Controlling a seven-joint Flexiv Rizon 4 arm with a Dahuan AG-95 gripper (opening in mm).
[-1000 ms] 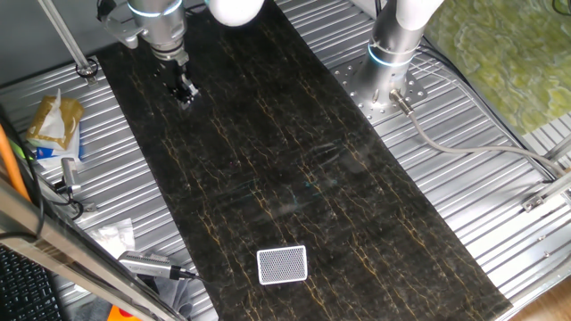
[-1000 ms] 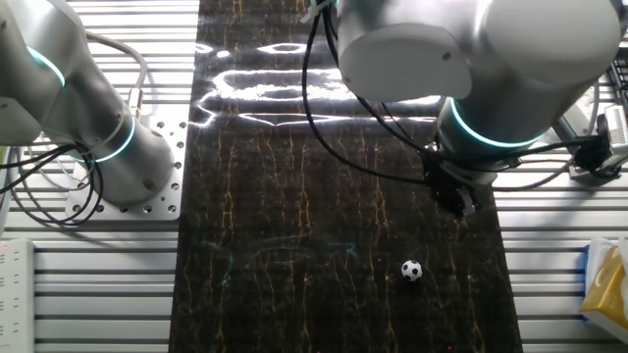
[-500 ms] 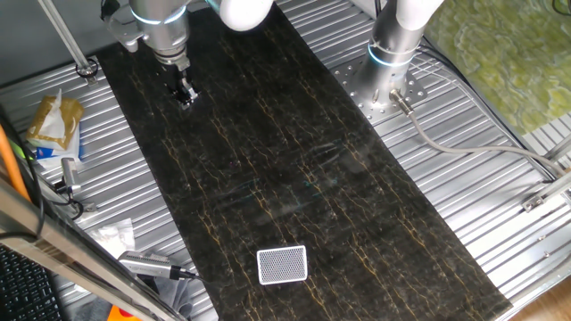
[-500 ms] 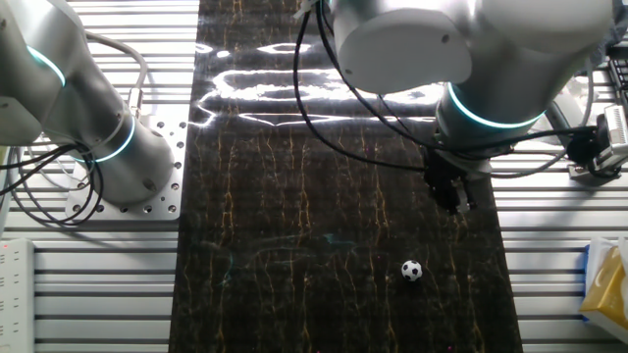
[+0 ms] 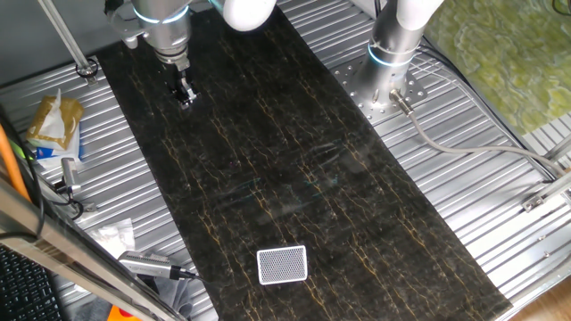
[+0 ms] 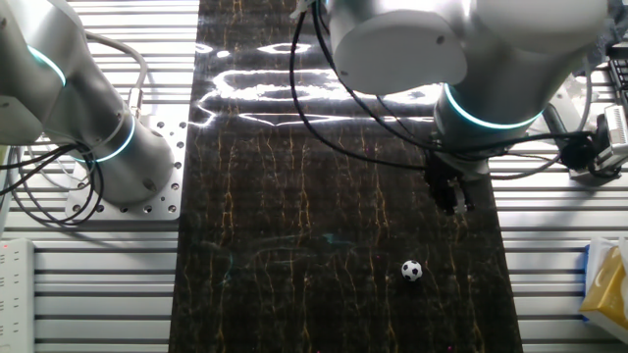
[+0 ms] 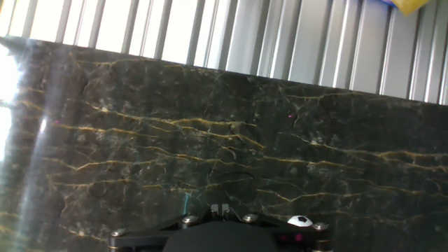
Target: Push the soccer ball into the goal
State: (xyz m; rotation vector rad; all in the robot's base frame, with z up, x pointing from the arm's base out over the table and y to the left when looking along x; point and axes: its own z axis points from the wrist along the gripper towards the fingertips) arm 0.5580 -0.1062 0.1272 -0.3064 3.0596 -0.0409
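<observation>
**Inspector:** Change since the earlier frames: the hand (image 6: 452,199) has turned slightly in place, no further from the ball (image 6: 411,270). The ball itself has not shifted.

**Clerk:** And contact?

**Inspector:** None. The ball rests on the dark worktop (image 6: 294,245), near the hand but clear of it, slightly to one side of the fingertips. In the hand view the ball (image 7: 300,221) peeps over the hand's housing at the bottom edge, so it lies close beneath the camera.

**Clerk:** State of the hand?

**Inspector:** The fingers read as one narrow dark tip in both fixed views, so I judge them closed, with nothing held.

**Clerk:** The goal?

**Inspector:** The goal (image 5: 282,265) stands at the far end of the worktop, well apart from the hand (image 5: 184,94). In that view I cannot make out the ball.

**Clerk:** Progress, then?

**Inspector:** In my judgement, nothing of the push is done. Remaining: get the hand behind the ball on the side away from the goal, make contact, and roll it nearly the whole length of the worktop into the goal.
</observation>
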